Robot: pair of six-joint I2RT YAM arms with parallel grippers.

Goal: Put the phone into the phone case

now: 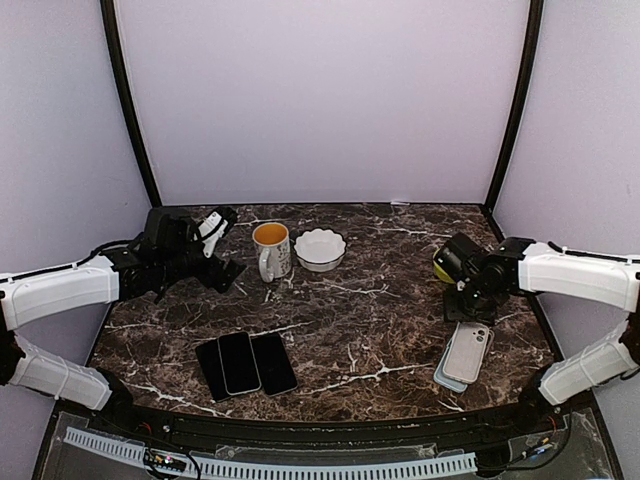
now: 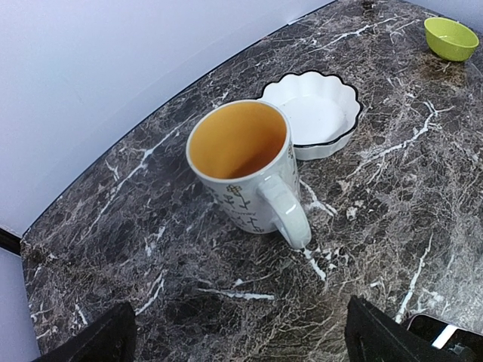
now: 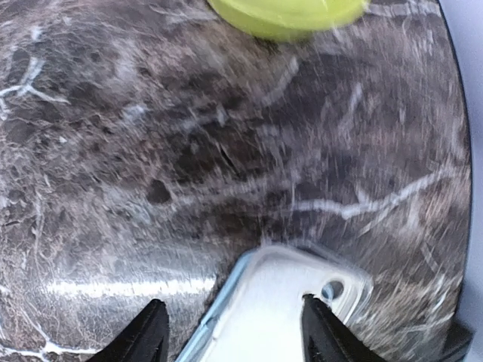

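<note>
Three dark phones (image 1: 245,363) lie side by side at the front left of the marble table (image 1: 370,310). A clear phone case (image 1: 467,352) rests on a bluish one at the front right. My right gripper (image 1: 466,308) hovers just behind that stack. In the right wrist view its open gripper (image 3: 234,338) straddles the camera-hole end of the phone case (image 3: 279,317), with the left finger apart from the case's edge. My left gripper (image 1: 222,272) is open at the back left. In its wrist view the gripper (image 2: 241,348) faces a mug (image 2: 241,162) with nothing between the fingers.
The mug (image 1: 270,250) and a white scalloped bowl (image 1: 320,249) stand at the back centre. A green bowl (image 1: 443,266) sits behind the right gripper, also at the top as the green bowl (image 3: 287,11). The white bowl (image 2: 317,113) is beyond the mug.
</note>
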